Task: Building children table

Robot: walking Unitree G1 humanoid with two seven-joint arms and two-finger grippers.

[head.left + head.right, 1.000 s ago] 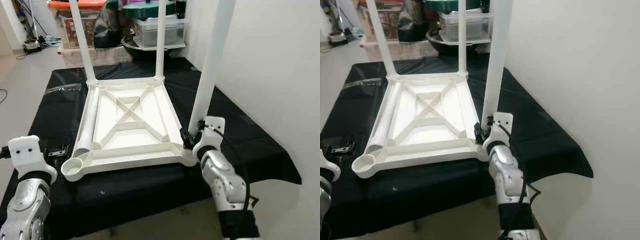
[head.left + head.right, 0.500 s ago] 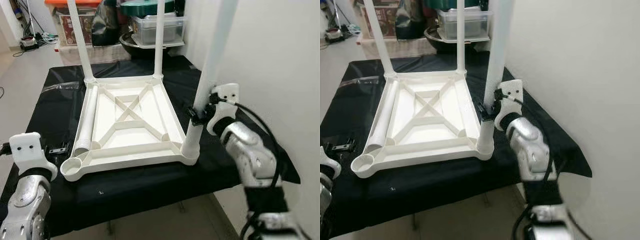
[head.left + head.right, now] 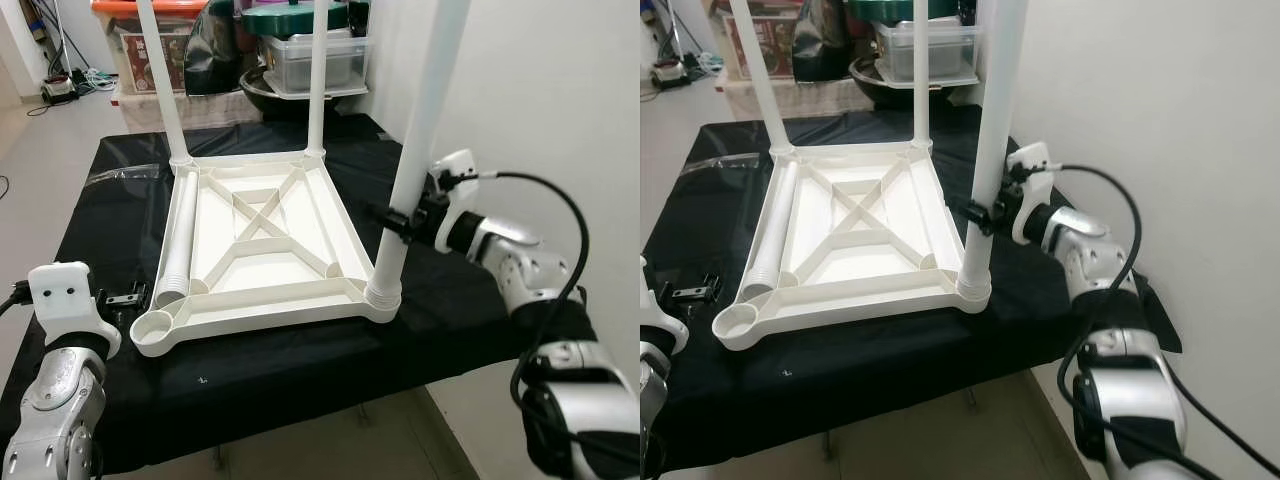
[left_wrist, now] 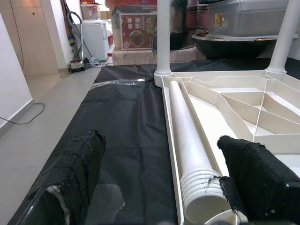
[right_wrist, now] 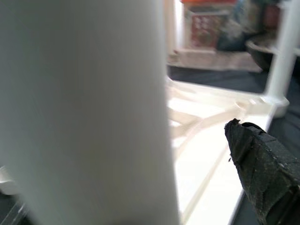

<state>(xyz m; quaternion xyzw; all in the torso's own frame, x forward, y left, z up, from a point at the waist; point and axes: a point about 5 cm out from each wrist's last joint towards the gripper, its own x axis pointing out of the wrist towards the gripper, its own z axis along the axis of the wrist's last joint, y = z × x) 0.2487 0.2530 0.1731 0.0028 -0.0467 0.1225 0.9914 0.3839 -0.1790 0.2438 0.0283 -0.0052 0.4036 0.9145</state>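
A white table top [image 3: 262, 240] lies upside down on the black cloth [image 3: 110, 215]. Three white legs stand upright in its corner sockets: far left [image 3: 160, 80], far right [image 3: 318, 80] and near right [image 3: 420, 130]. The fourth leg [image 4: 187, 140] lies loose along the top's left side, beside the bare near-left socket [image 3: 152, 335]. My right gripper [image 3: 398, 218] is around the near-right leg a little above its socket; one finger [image 5: 267, 168] stands off the leg, so it is open. My left gripper [image 4: 159, 143] is open, low at the table's near-left corner, facing the loose leg's end.
A white wall [image 3: 540, 90] runs close along the table's right side. Storage boxes [image 3: 315, 55] and a dark bowl [image 3: 275, 90] crowd a low cloth-covered stand behind the table. A clear plastic wrap [image 3: 125, 175] lies on the cloth at far left. My left gripper's black fingers are near the left corner.
My right gripper has slid up the near-right leg from down by the socket, and the arm has swung out to the right. The left arm has hardly moved.
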